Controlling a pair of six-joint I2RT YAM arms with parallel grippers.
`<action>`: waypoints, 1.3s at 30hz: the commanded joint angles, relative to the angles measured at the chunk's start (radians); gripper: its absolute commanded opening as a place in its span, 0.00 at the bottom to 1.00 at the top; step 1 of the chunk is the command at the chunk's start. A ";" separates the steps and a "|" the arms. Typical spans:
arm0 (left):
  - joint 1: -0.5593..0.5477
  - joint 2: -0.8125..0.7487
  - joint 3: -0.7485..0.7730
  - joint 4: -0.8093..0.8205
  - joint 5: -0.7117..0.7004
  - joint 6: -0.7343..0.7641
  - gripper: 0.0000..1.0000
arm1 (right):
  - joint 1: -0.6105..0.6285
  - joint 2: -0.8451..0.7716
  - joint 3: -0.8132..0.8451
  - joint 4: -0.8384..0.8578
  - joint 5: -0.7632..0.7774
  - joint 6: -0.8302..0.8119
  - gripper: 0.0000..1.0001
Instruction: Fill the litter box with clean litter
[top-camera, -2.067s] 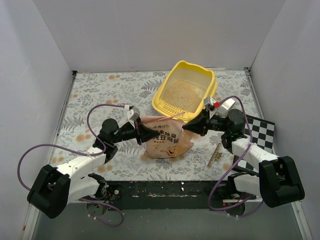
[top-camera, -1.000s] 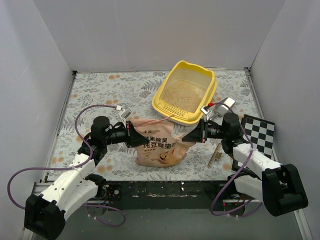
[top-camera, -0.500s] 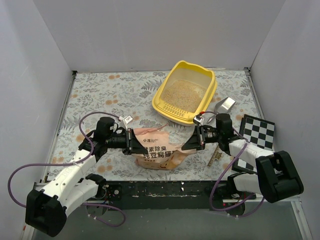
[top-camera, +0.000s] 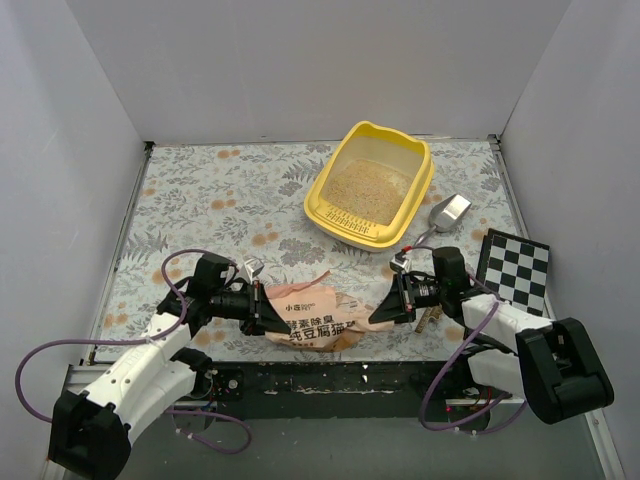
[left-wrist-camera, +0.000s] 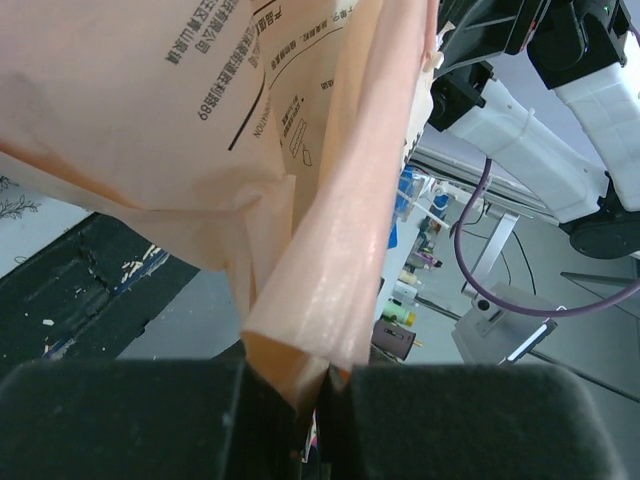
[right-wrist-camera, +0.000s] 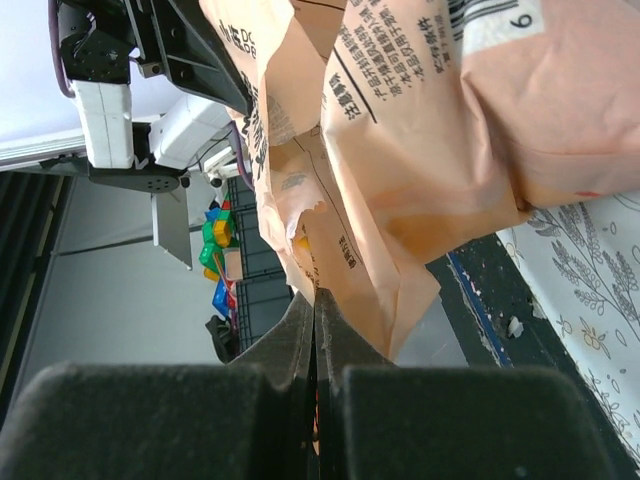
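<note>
Crinkled peach bag (top-camera: 315, 322), grainy beige litter (top-camera: 368, 185)

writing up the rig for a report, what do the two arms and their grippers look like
Both match: the left arm and right arm have white shells with black joints and bulky black bases. A purple cable loops off each. The left gripper and right gripper are black and wedge-shaped, with flat dark pads and a small white block on top.
</note>
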 joint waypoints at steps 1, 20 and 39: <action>0.009 -0.020 -0.028 -0.091 0.006 0.032 0.00 | -0.049 -0.050 -0.021 -0.109 0.009 -0.085 0.01; 0.014 0.020 0.006 0.032 0.068 0.014 0.00 | 0.031 -0.024 0.680 -0.682 0.487 -0.727 0.59; 0.014 0.000 -0.008 0.047 0.088 -0.006 0.00 | 0.673 0.018 0.831 -0.843 0.724 -1.358 0.67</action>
